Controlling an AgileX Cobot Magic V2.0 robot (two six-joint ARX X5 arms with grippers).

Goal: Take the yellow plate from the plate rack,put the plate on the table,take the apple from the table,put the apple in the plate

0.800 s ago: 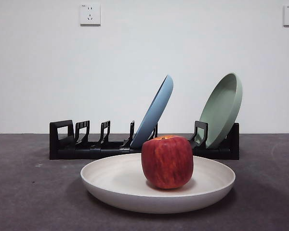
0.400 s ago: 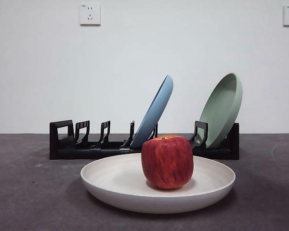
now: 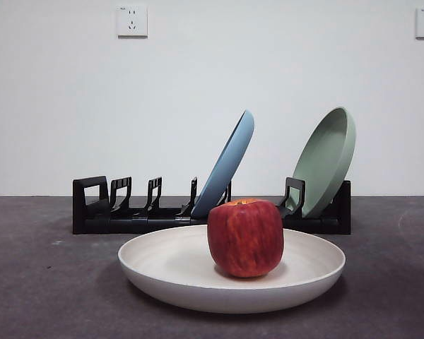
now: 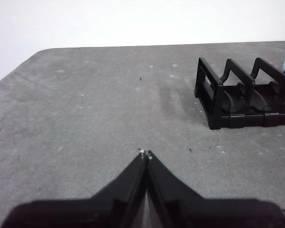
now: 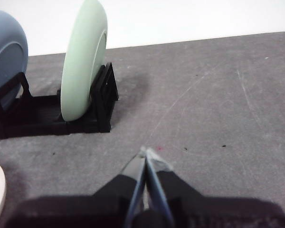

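A: Item one, what do we log at the front of the table [image 3: 42,282]?

B: We log the yellow plate [image 3: 162,272], flat on the table, with the apple [image 3: 245,237] resting inside it, slightly right of the plate's centre, stem dimple up.

A: Item two, behind it?

B: The plate rack [image 3: 127,212], running across the table behind the plate. We count a light blue plate [image 3: 230,162] leaning in a middle slot and a sage green plate [image 3: 328,159] leaning at the right end. The slots at the left end hold nothing. The apple partly hides the rack's middle from the front.

A: Item three, the arms?

B: The left gripper [image 4: 146,154] has its jaws pressed together, holding nothing, over bare table near the rack's left end. The right gripper [image 5: 146,152] is likewise closed on nothing, near the green plate's end. Two wall sockets [image 3: 132,20] are on the white wall.
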